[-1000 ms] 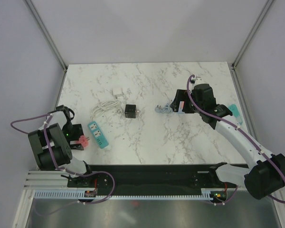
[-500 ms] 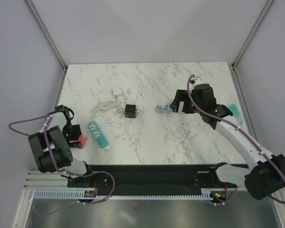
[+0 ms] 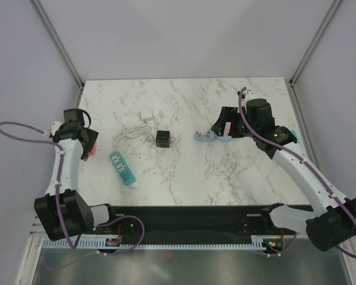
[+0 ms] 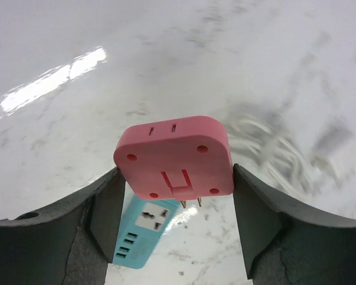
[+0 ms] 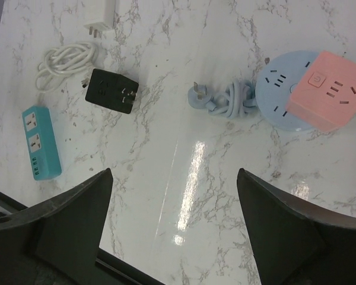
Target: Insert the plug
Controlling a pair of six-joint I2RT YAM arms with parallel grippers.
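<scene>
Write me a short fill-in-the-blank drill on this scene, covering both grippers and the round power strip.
1. The left gripper is shut on a plug whose body is coloured ___.
2. The right gripper hovers above the table with its jaws ___, holding nothing.
3. The pink cube rests on the blue power strip, whose outline is ___.

Missing words: pink; open; round.
</scene>
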